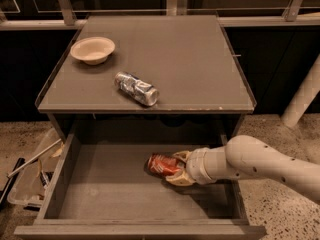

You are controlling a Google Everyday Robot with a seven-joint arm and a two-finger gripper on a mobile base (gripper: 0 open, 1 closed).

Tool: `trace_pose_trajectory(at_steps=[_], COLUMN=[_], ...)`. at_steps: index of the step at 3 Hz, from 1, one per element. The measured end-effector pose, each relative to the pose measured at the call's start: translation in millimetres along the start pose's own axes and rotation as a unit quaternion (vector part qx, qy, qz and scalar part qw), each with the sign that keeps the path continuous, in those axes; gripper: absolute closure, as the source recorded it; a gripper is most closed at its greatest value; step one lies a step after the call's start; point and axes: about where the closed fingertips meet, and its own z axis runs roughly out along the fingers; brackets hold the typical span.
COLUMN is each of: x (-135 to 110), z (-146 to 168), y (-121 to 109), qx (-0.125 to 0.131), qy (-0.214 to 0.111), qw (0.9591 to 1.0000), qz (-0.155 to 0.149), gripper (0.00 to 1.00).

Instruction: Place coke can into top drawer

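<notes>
My gripper (171,168) is low in the wide grey-brown top drawer (110,191), right side. Its beige fingers (181,157) wrap the small red aluminium coke can (159,164) and hide the can's right end. White lettering: unreadable. My white arm (260,161) is cut off by the right edge. Drawer rear is lost in shadow under the grey cabinet top (190,59). Silver-and-blue drink can (136,88): label unreadable. Clear plastic bin (22,186) on the floor is partly hidden behind the drawer wall, contents unclear. Pale post (302,96) is cut off by the right edge.

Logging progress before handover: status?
Gripper in top drawer, shut on coke can. Can lying sideways at drawer floor. Silver can and bowl on cabinet top, not obstructing.
</notes>
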Motion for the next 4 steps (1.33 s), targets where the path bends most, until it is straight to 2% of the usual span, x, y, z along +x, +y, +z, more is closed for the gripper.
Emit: trace_pose_trajectory(at_steps=[4], x=[0.0], z=[0.1], y=[0.1], qx=[0.000], qy=[0.000], qw=[1.0000], qz=[0.000], gripper=[0.05])
